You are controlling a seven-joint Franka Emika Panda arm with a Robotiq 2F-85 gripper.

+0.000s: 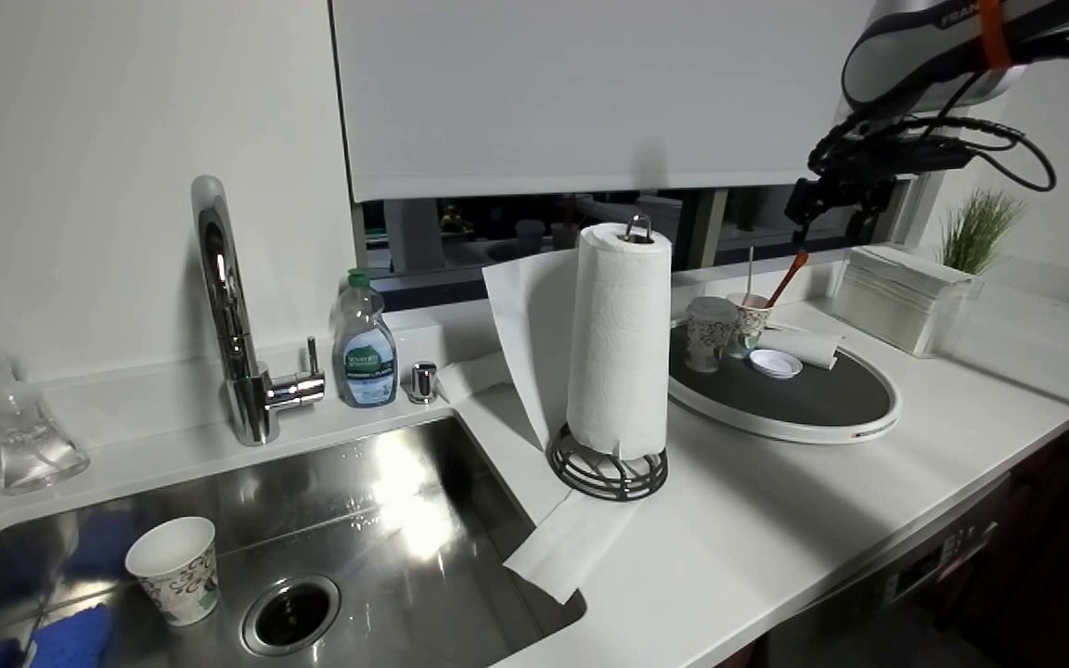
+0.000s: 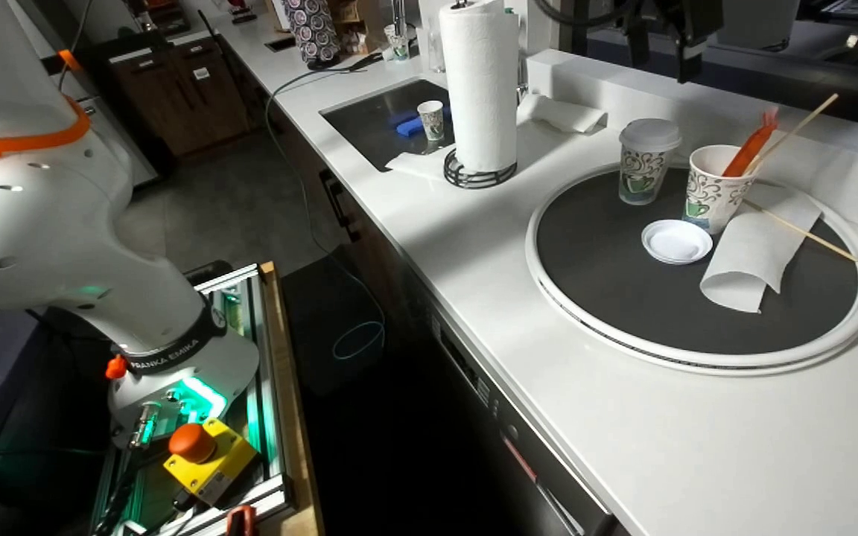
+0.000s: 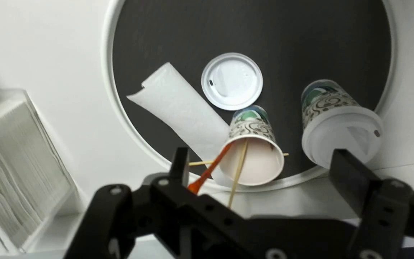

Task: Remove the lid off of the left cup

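The left of the two cups on the round board is a patterned paper cup (image 1: 705,351) (image 2: 640,177) (image 3: 322,98). A white lid (image 1: 713,309) (image 2: 650,134) (image 3: 341,133) sits on its top. An open patterned cup (image 1: 753,330) (image 2: 706,195) (image 3: 252,123) stands beside it, with an orange utensil and a wooden stick in it. A loose white lid (image 1: 775,363) (image 2: 676,241) (image 3: 232,81) lies flat on the board. My gripper (image 1: 829,227) (image 2: 660,58) (image 3: 261,160) is open and empty, high above the cups. In the wrist view one finger overlaps the lidded cup's lid.
The orange utensil (image 1: 787,278) and the stick (image 2: 794,130) rise from the open cup. A curled paper towel (image 2: 760,249) lies on the round board (image 2: 541,279). A paper-towel roll (image 1: 621,343) stands near the sink (image 1: 386,529). A napkin holder (image 1: 906,297) is at the other side.
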